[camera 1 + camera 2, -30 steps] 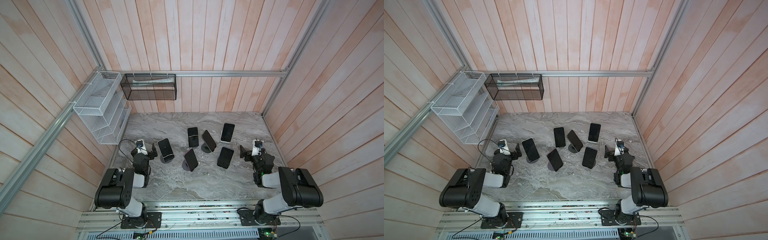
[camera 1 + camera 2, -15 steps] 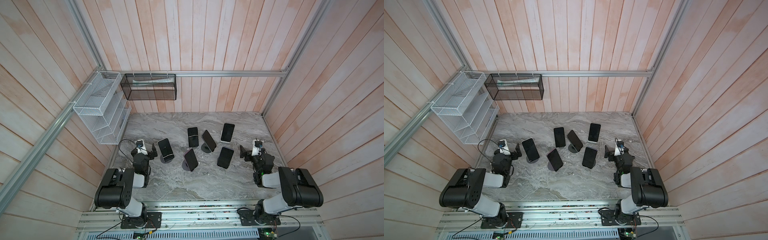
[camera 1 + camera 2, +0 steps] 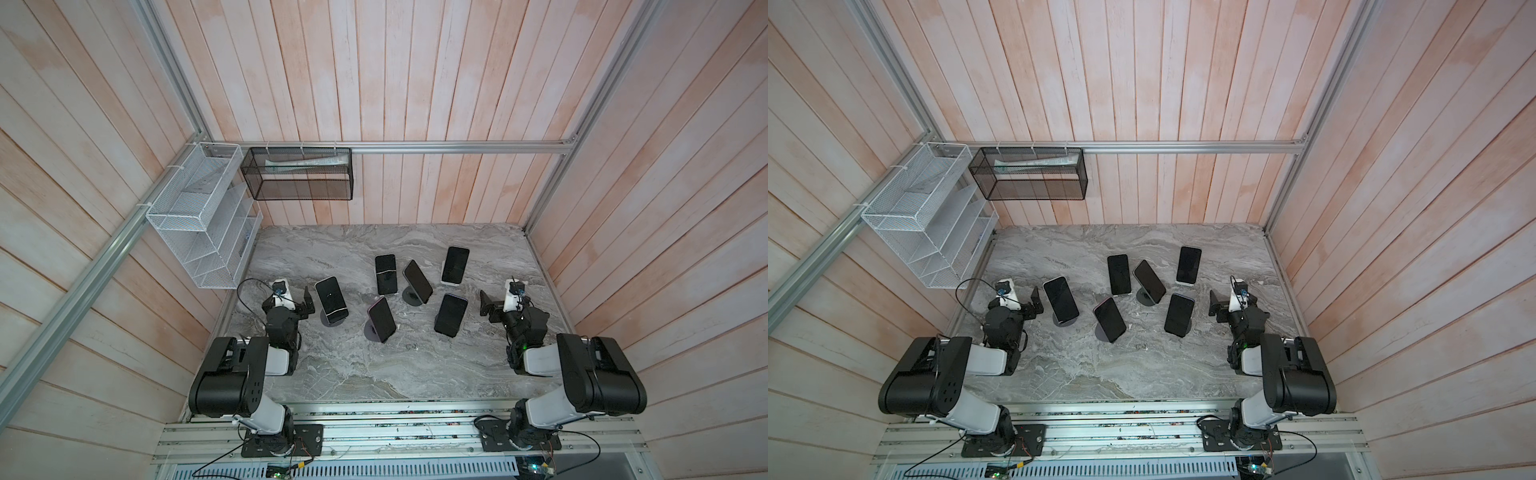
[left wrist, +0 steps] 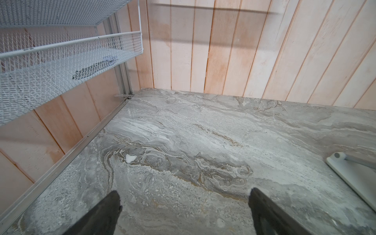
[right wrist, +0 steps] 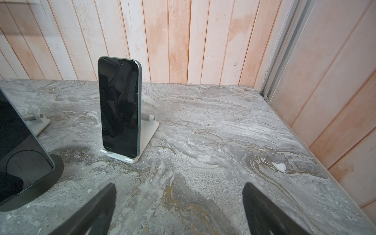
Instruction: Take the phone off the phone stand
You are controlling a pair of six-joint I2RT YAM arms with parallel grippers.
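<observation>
Marble tabletop (image 5: pixel 223 132), phone (image 5: pixel 119 105) on stand (image 5: pixel 149 130), apart from parted right jaws

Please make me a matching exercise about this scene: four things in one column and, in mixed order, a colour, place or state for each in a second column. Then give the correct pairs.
Things
1. wire rack
2. mesh basket
3. phone with the pink edge
4. right claw

Descriptions
a. open, holding nothing
b. black, hanging at the back wall
c. leaning on a round dark stand
d. white, hanging on the left side wall

Pairs: 1-d, 2-b, 3-c, 4-a
</observation>
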